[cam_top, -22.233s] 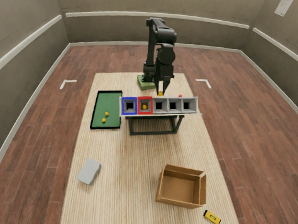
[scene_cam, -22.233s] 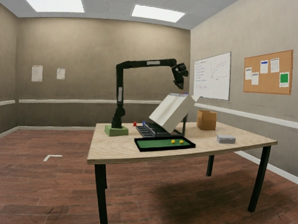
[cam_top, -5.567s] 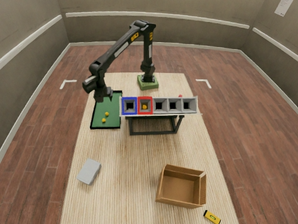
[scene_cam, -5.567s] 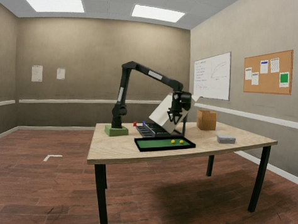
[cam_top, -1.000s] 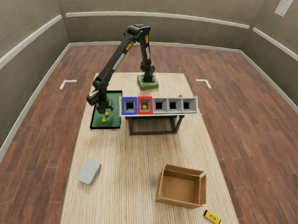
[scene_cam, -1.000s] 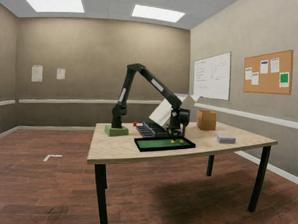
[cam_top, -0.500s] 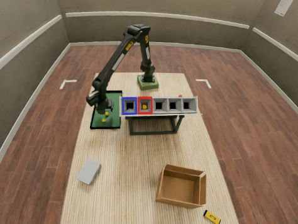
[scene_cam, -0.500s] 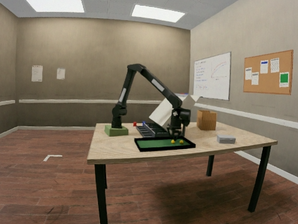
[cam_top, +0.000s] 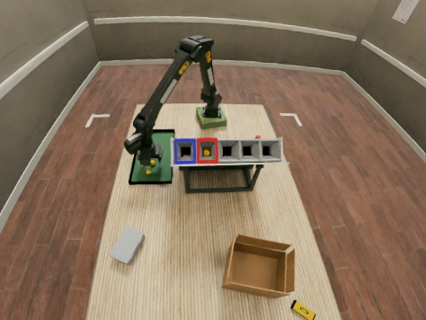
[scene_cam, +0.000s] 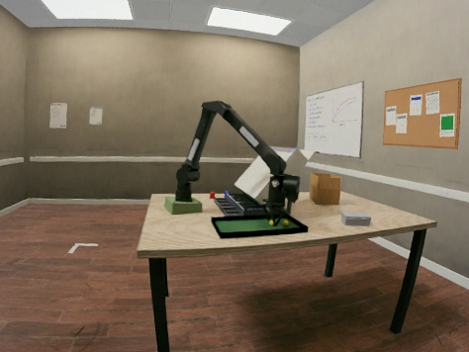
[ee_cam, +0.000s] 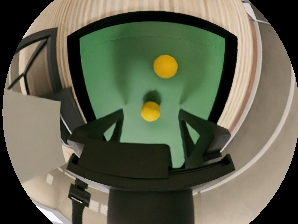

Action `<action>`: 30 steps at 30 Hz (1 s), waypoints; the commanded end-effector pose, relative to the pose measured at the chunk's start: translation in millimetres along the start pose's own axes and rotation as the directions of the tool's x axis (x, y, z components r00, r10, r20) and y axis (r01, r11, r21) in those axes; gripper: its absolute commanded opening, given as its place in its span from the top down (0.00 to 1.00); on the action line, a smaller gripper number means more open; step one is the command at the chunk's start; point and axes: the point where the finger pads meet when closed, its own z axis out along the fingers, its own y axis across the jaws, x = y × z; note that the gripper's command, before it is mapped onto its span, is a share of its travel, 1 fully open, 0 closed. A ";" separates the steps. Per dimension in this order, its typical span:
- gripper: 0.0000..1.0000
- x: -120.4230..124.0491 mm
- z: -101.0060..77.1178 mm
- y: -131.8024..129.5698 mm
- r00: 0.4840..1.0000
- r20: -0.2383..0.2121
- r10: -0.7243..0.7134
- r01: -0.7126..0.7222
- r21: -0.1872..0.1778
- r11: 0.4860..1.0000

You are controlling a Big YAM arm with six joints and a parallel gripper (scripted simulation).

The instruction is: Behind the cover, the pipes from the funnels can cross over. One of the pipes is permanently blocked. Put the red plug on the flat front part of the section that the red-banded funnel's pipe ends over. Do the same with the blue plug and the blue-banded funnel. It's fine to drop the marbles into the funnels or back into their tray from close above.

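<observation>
The green marble tray lies left of the funnel row. My gripper is low over the tray and open, with a yellow marble lying between the fingertips on the tray floor. A second yellow marble lies a little beyond it. The blue-banded funnel shows a dark hole. The red-banded funnel has a yellow marble in its mouth. The red plug and the blue plug stand behind the sloped cover. The pipes are hidden.
Three grey funnels follow to the right on a dark stand. A cardboard box, a grey block and a yellow level lie at the near end. The arm's green base stands behind.
</observation>
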 end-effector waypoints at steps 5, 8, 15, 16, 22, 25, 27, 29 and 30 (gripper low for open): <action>0.20 -7.7 4.2 -2.8 1.000 0.029 -0.002 0.001 0.025 1.000; 0.20 -7.8 5.8 -2.7 0.999 0.036 -0.003 0.002 0.031 1.000; 0.20 -8.4 6.8 -2.4 0.999 0.040 -0.004 0.002 0.034 0.999; 0.20 -8.6 6.7 -2.3 0.999 0.040 -0.003 0.002 0.034 0.999; 0.20 -9.5 6.6 -2.0 0.999 0.040 -0.003 0.002 0.034 0.999; 0.20 -10.0 6.6 -1.8 0.999 0.040 -0.003 0.002 0.033 0.999; 0.20 -10.4 6.5 -1.7 0.999 0.040 -0.003 0.002 0.033 0.999; 0.20 -10.4 6.5 -1.7 0.999 0.040 -0.003 0.002 0.033 0.999; 0.20 -10.5 6.4 -1.6 0.999 0.040 -0.003 0.002 0.033 0.999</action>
